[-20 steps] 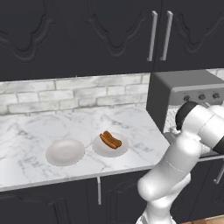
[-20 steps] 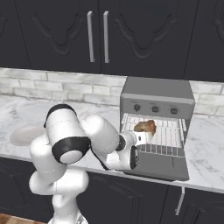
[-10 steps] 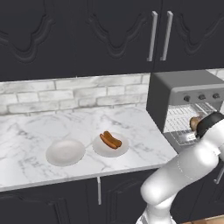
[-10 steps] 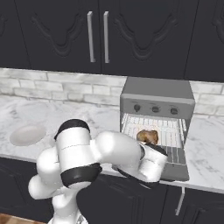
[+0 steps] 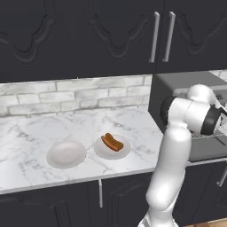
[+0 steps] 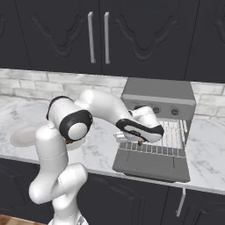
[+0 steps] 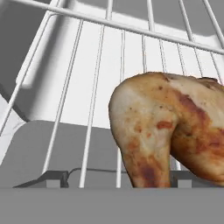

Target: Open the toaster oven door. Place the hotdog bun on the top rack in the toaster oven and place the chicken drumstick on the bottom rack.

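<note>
While the toaster oven (image 6: 158, 94) stands open on the surface (image 5: 31, 133), its mouth directly ahead of the gripper (image 6: 139, 137), the toaster oven door (image 6: 151, 163) lies folded down flat below the gripper. A wire rack (image 7: 94, 87) runs under and beyond the gripper; I cannot tell from these views whether it is the bottom rack or the top one. Well off to the gripper's left, out on the surface, sit an empty plate (image 5: 66, 154) and a second plate (image 5: 116, 152) carrying the hotdog bun (image 5: 112, 142), untouched.

The chicken drumstick (image 7: 175, 131) is right at the gripper, close against the hand view with the rack wires behind it; only a brown sliver peeps out beneath the hand in the right base view. The finger tips are hidden, so I cannot tell how wide the gripper stands or whether it has hold of the drumstick.

The step in hand looks like settling the drumstick on its rack. Doing it well would mean letting go only once the meat bears fully on the wires, then backing straight out over the door without snagging the rack.

Half a second ago the hand sat lower, by the door's edge, and the drumstick showed plainly on the rack; now the hand covers it. The bun has not moved.
</note>
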Available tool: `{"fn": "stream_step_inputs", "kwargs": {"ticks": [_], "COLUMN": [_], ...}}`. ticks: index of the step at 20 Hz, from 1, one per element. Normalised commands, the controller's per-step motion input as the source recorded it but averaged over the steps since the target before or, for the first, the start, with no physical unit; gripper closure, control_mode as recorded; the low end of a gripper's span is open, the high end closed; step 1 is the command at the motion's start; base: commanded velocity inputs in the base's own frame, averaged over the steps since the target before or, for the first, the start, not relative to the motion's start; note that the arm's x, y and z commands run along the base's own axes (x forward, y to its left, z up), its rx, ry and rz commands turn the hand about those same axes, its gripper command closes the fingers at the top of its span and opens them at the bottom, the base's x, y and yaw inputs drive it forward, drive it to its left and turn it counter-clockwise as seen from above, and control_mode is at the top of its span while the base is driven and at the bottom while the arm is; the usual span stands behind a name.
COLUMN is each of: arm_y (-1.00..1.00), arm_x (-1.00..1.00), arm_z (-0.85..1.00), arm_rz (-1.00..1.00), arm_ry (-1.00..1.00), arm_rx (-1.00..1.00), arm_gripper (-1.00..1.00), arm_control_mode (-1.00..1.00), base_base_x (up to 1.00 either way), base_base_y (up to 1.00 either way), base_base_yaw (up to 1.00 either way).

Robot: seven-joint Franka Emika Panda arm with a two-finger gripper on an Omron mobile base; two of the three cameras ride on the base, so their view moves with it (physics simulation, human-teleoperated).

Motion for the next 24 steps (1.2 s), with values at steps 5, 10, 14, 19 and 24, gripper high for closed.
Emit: {"fn": "stream_step_inputs", "kwargs": {"ticks": [5, 10, 14, 19, 24], "arm_y": [-0.66, -0.75, -0.69, -0.66, -0.71], "arm_x": [-0.21, -0.29, -0.57, -0.97, -1.0], "arm_z": [0.0, 0.0, 0.35, 0.54, 0.79], "arm_rz": [0.31, 0.3, 0.28, 0.18, 0.09], "arm_ry": [0.69, 0.58, 0.32, 0.03, -0.07], "arm_rx": [0.32, 0.27, 0.27, 0.39, 0.41], "arm_gripper": [-1.0, -1.0, -1.0, -1.0, -1.0], "arm_control_mode": [-1.0, -1.0, -1.0, -1.0, -1.0], "base_base_x": [0.0, 0.0, 0.0, 0.0, 0.0], "base_base_y": [0.0, 0.0, 0.0, 0.0, 0.0], "base_base_yaw": [0.0, 0.0, 0.0, 0.0, 0.0]}}
